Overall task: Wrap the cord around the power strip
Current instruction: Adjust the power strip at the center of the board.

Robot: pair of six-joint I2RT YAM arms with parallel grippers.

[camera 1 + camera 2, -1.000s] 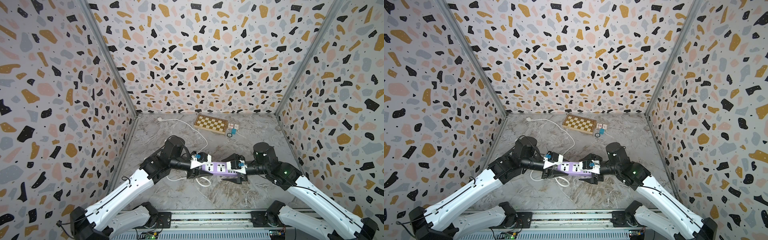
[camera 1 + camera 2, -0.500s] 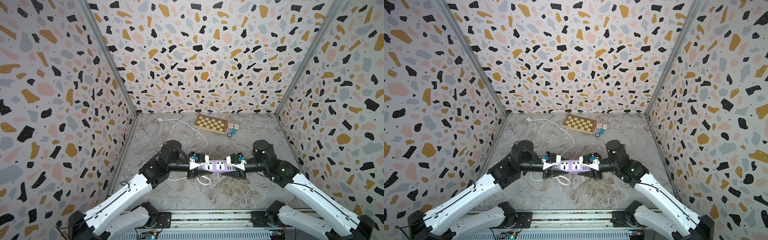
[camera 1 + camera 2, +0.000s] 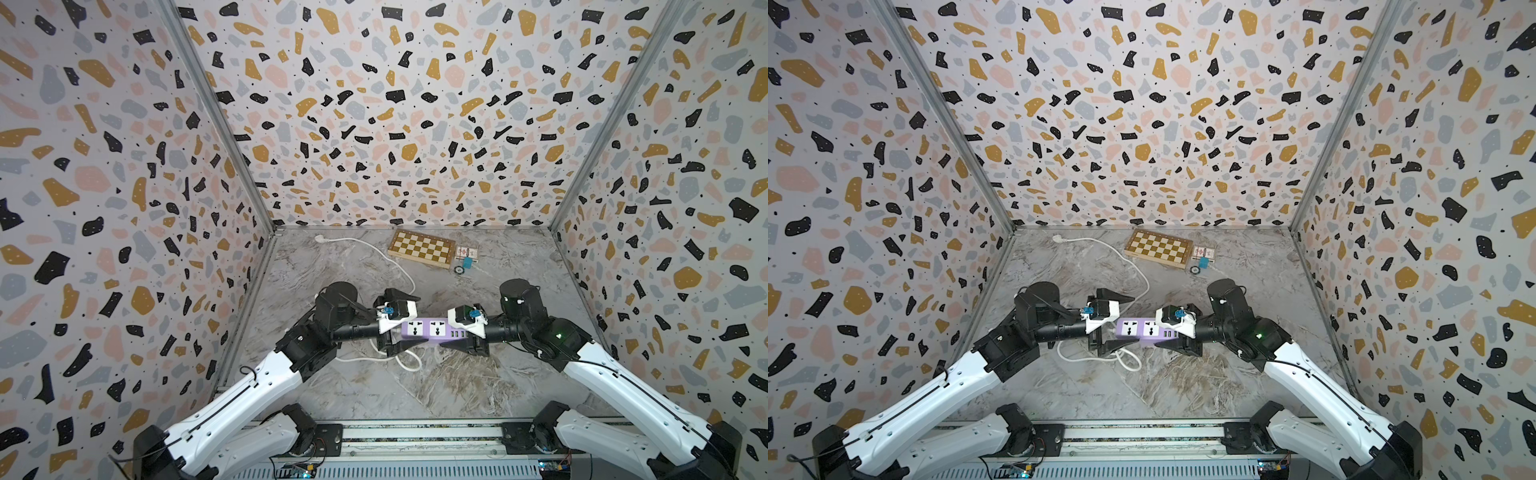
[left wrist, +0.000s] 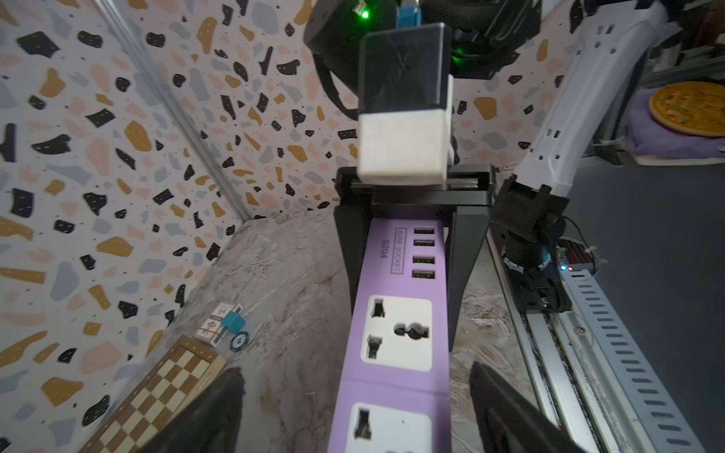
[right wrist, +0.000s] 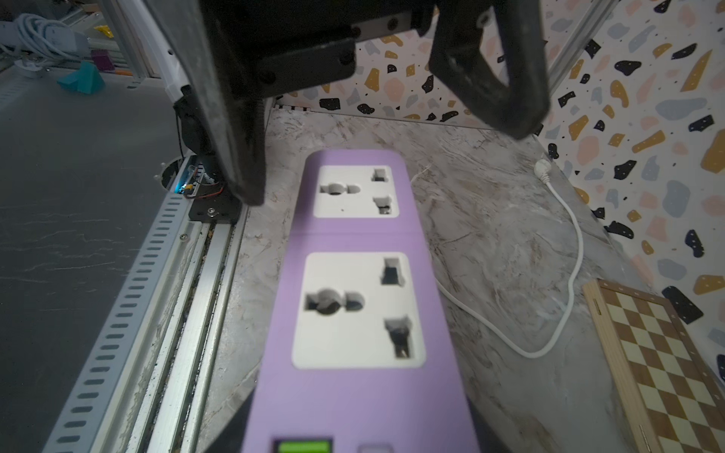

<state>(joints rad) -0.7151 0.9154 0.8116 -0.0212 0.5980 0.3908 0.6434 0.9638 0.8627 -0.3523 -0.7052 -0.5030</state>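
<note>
Left end effector (image 3: 415, 320) gapes empty; right end effector (image 3: 455, 330) alone clamps power strip (image 3: 428, 329); cord (image 3: 405, 272) drag may twist it loose.

The work surface is a grey marble-patterned tabletop (image 3: 457, 386). A checkered wooden board (image 3: 420, 248) is laid flat near the back wall, with a small card box (image 3: 466, 252) just beside it. A blue block (image 3: 468, 262) and a round chip (image 3: 459, 270) are placed at the box's near edge. The white cord (image 3: 386, 253) is run from its plug (image 3: 319, 238) near the back left corner, past the board, to a loop at mid-table.
</note>
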